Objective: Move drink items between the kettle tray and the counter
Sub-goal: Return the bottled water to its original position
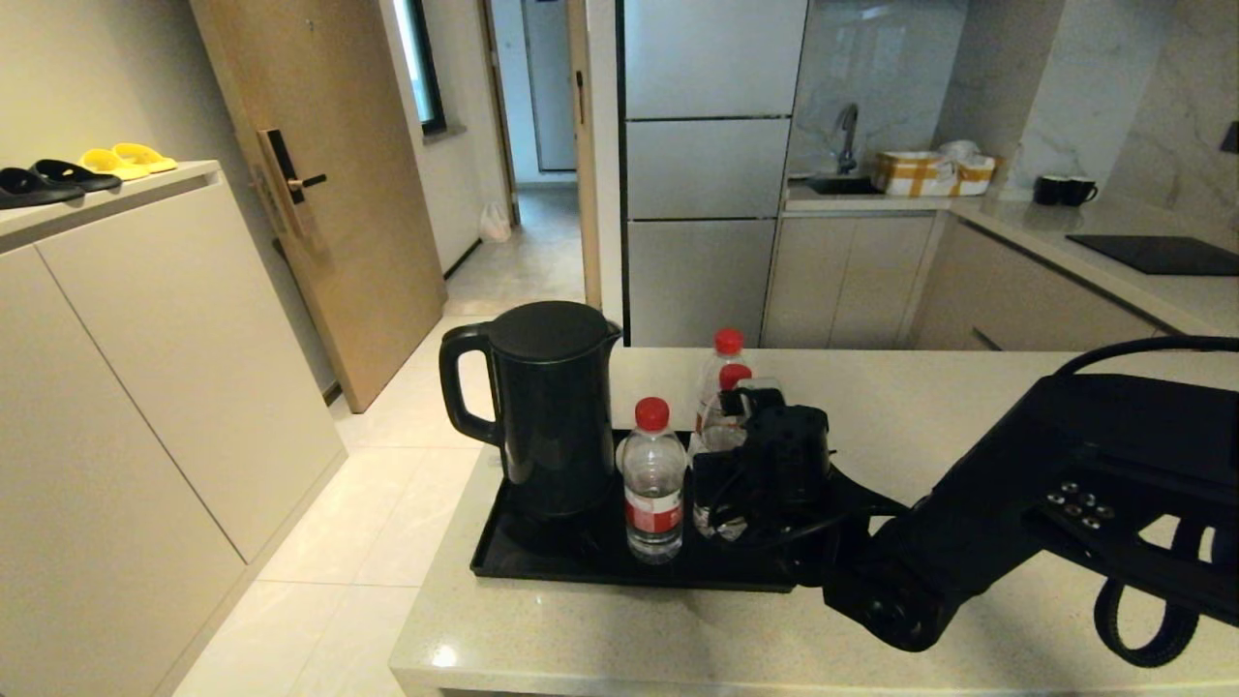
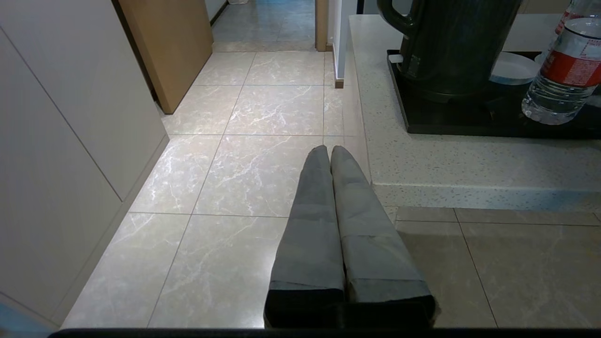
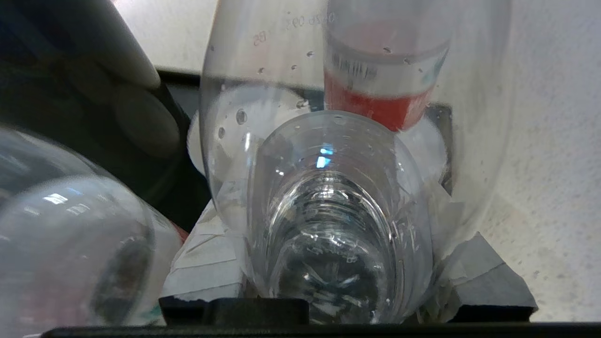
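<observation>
Three clear water bottles with red caps stand on the black kettle tray [image 1: 542, 566] beside the black kettle [image 1: 552, 407]. The front bottle [image 1: 652, 479] stands free near the tray's front rim. The rear bottle [image 1: 728, 356] stands behind. My right gripper [image 1: 721, 465] is shut on the middle bottle [image 1: 721, 421]. In the right wrist view its taped fingers [image 3: 206, 263] press both sides of that bottle [image 3: 328, 211], and its base is hidden behind the gripper. My left gripper [image 2: 330, 149] hangs shut and empty over the floor, off the beige counter's [image 2: 446, 159] left end.
White saucers [image 2: 512, 70] lie on the tray right of the kettle [image 2: 450, 42]. Bare counter [image 1: 929, 407] stretches right of the tray. A pale cabinet with slippers [image 1: 97, 174] stands at the left across tiled floor. A black cooktop [image 1: 1162, 254] sits on the far right worktop.
</observation>
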Tool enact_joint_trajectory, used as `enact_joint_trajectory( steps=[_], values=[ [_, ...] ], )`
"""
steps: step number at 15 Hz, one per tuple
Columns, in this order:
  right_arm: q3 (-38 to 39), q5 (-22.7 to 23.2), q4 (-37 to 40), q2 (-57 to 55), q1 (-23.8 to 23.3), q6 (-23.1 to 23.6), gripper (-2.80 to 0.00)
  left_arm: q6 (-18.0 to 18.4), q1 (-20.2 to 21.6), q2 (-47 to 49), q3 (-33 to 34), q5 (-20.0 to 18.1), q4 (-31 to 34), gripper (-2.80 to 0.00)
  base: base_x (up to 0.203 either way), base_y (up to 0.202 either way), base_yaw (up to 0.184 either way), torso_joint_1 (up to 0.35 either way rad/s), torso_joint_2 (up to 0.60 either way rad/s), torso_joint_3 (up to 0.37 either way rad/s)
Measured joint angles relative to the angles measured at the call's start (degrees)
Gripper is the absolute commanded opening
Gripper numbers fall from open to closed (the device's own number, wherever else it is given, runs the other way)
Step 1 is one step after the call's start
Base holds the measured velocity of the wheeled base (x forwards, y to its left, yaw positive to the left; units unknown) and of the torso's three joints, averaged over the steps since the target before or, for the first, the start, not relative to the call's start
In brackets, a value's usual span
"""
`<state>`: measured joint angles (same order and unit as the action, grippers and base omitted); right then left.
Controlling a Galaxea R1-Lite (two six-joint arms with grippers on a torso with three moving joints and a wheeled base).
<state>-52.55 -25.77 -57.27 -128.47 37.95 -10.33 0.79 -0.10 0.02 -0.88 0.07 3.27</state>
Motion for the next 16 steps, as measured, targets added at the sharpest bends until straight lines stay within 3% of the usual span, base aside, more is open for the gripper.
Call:
enact_joint_trajectory(
  steps=[6, 7, 16],
  values=[
    [-0.15, -1.16, -0.57, -1.84, -0.09, 0.1, -2.8, 0.0, -0.01, 0.0, 0.0, -0.02, 0.01, -2.8, 0.0, 0.0, 0.0, 0.0, 0.0, 0.0],
    [-0.02, -1.24, -0.45, -1.94, -0.06, 0.16, 0.0, 0.0, 0.0, 0.0, 0.0, 0.0, 0.01, -2.8, 0.0, 0.0, 0.0, 0.0, 0.0, 0.0],
    [4.44, 1.18, 3.29, 1.68, 0.72, 0.42, 0.0, -0.02, -0.01, 0.0, 0.0, 0.02, 0.01, -2.8, 0.0, 0.0, 0.0, 0.0, 0.0, 0.0]
  ],
)
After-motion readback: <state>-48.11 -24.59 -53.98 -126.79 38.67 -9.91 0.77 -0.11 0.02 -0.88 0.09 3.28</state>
